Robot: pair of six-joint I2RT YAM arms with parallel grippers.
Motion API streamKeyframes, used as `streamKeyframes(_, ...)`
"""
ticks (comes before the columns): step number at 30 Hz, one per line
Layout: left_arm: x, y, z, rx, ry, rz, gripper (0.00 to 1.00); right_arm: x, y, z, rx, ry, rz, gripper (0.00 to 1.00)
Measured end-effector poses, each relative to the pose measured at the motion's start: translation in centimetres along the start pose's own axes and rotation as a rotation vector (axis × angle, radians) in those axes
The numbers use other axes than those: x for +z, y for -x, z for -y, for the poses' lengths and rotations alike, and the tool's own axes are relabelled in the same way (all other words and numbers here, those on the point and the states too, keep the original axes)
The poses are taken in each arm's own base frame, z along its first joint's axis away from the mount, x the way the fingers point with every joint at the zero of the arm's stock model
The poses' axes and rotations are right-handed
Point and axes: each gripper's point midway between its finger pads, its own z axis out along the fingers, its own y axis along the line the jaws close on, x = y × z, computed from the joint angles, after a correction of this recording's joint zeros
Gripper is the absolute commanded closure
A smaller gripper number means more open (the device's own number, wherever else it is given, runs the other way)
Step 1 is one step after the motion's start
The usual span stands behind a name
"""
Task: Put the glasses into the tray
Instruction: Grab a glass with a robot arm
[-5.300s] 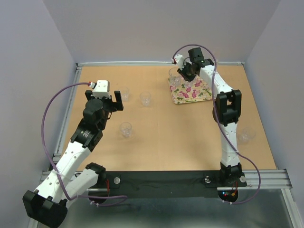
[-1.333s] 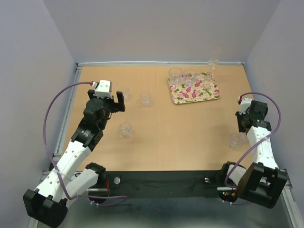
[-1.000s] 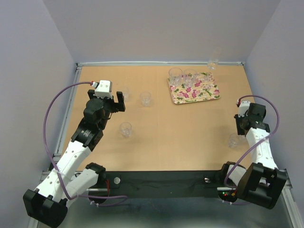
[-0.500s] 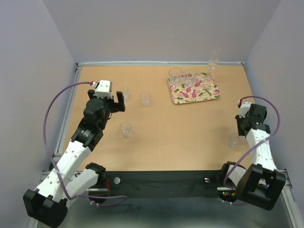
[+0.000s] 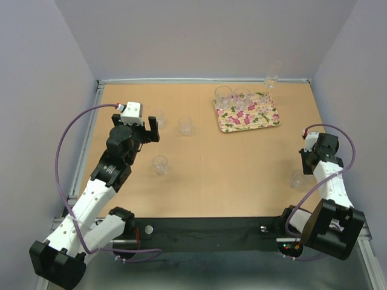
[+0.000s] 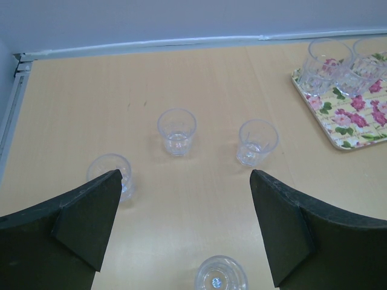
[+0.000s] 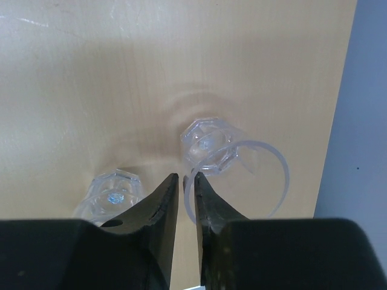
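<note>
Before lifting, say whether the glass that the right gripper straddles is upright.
Upright: the glass shows its open rim uppermost, with its eight-sided base below on the table.

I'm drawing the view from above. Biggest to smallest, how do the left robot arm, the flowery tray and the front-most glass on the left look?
1. White-and-black left robot arm, though it sits nearer the camera.
2. Cream rectangular tray printed with pink flowers.
3. Small clear glass tumbler, front-most on the left.

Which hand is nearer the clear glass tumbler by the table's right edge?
Right. The right hand is at the clear glass tumbler, fingers astride its rim; the left hand hangs open across the table, far left.
</note>
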Motion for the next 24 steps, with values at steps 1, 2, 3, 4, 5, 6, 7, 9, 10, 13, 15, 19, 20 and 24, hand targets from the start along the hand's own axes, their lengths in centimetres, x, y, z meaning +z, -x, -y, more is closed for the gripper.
streamKeyframes(1,0.0,0.0,0.0,0.000,0.000,0.000,0.01,0.1,0.0,0.0,0.000,0.004,-0.003,0.83)
streamKeyframes(2,0.0,0.0,0.0,0.000,0.000,0.000,0.01,0.2,0.0,-0.1,0.001,0.006,-0.005,0.84)
streamKeyframes(3,0.0,0.0,0.0,0.000,0.000,0.000,0.01,0.3,0.0,-0.1,0.000,0.011,-0.007,0.86)
streamKeyframes(4,0.0,0.0,0.0,0.000,0.000,0.000,0.01,0.4,0.0,-0.2,0.000,0.013,-0.006,0.89)
streamKeyframes(5,0.0,0.0,0.0,0.000,0.000,0.000,0.01,0.4,0.0,-0.2,0.000,0.016,-0.006,0.90)
streamKeyframes(6,0.0,0.0,0.0,0.000,0.000,0.000,0.01,0.4,0.0,-0.2,-0.002,0.018,-0.004,0.91)
streamKeyframes(7,0.0,0.0,0.0,0.000,0.000,0.000,0.01,0.5,0.0,-0.2,-0.003,0.019,-0.003,0.92)
streamKeyframes(9,0.0,0.0,0.0,0.000,0.000,0.000,0.01,0.5,0.1,-0.2,-0.007,0.022,0.000,0.94)
streamKeyframes(10,0.0,0.0,0.0,0.000,0.000,0.000,0.01,0.5,0.1,-0.2,-0.013,0.024,0.002,0.94)
streamKeyframes(13,0.0,0.1,0.0,0.000,0.000,0.002,0.01,0.5,0.3,-0.4,-0.045,0.040,0.011,0.96)
streamKeyframes(15,-0.1,0.1,0.0,-0.001,0.000,0.003,0.01,0.5,0.6,-0.4,-0.070,0.052,0.022,1.00)
streamKeyframes(19,-0.2,0.2,0.0,-0.002,0.000,0.008,0.01,0.0,2.6,0.0,-0.123,0.070,0.071,0.99)
streamKeyframes(20,-0.2,0.3,0.0,-0.002,0.000,0.010,0.01,-0.1,3.4,0.2,-0.136,0.078,0.090,1.00)
streamKeyframes(24,-0.4,0.6,-0.1,-0.005,-0.001,0.020,0.01,-0.6,6.4,0.3,-0.184,0.119,0.167,1.00)
